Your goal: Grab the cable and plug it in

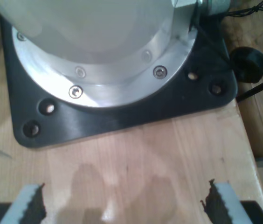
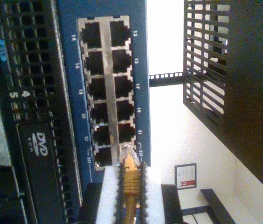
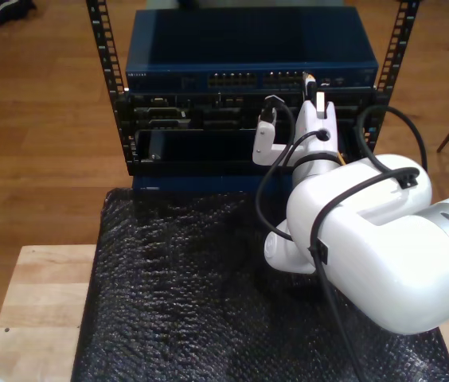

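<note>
While the cable (image 2: 129,186) sits clamped between the pads of my second tool (image 2: 129,196), its clear plug (image 2: 127,153) stands at the mouth of the last lower port on the blue switch (image 2: 68,70), beside the numeral 23.

- Item: cable, yellow-orange, held just behind the plug; plug tip seems touching or just entering the port opening, depth not readable.
- Item: second tool, clenched on the cable; in the exterior view it reaches the switch front (image 3: 256,79) toward that view's right.
- Item: first tool (image 1: 122,205), released, pads wide apart over bare wooden table (image 1: 136,154) near a black arm base plate (image 1: 117,116); idle.
- Handling note: likely step is insertion. Keep the plug square to the port, push straight along its axis, avoid sideways drift toward the neighbouring port, maintain grip until seated.
</note>
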